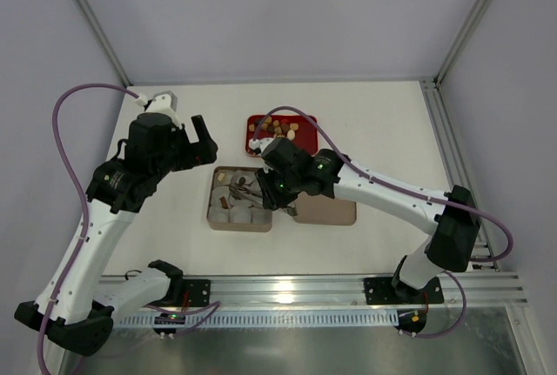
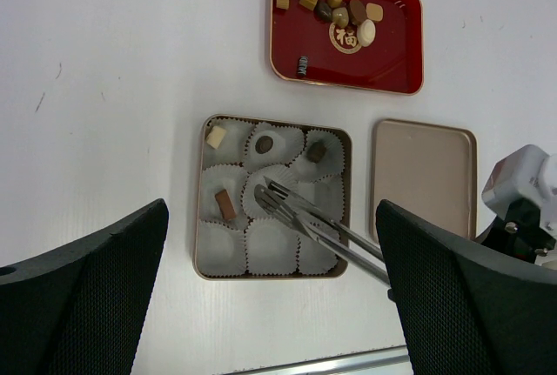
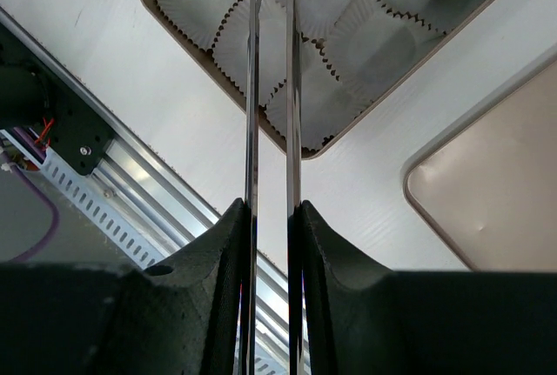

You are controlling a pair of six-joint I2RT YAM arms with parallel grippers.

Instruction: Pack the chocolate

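- The left gripper [image 2: 270, 210] has its jaws fully apart with nothing between them. It hangs above the table, tilted well away from straight down.
- In view through the gap of those jaws lies the tan tin [image 2: 271, 276], lined with white paper cups [image 2: 271, 257] in three rows.
- The right gripper [image 3: 270, 236] has its jaws clamped on the two arms of a pair of metal tongs [image 3: 252, 88], which run straight out ahead of its fingertips.
- The tong tips stand over the centre cup of the tin, slightly parted. In the left wrist view they look empty.
- In the right wrist view a brown shape shows between the tong arms at the top edge. Whether it is gripped or lies in a cup below cannot be told.
- Four pieces of chocolate sit in cups in the tin. In the row farthest ahead of the left jaws are a cream piece [image 2: 215, 137], a dark round piece [image 2: 264, 143] and a dark square piece [image 2: 317, 151].
- A brown bar [image 2: 225, 205] lies in the middle row, in the cup just beside the tong tips.
- The remaining chocolate [image 2: 335, 1] is clustered on the red tray [image 2: 392, 57], beyond the tin and well apart from both pairs of jaws.
- The tan lid [image 2: 424, 179] lies flat just beside the tin, ahead of the left gripper's right-hand finger.
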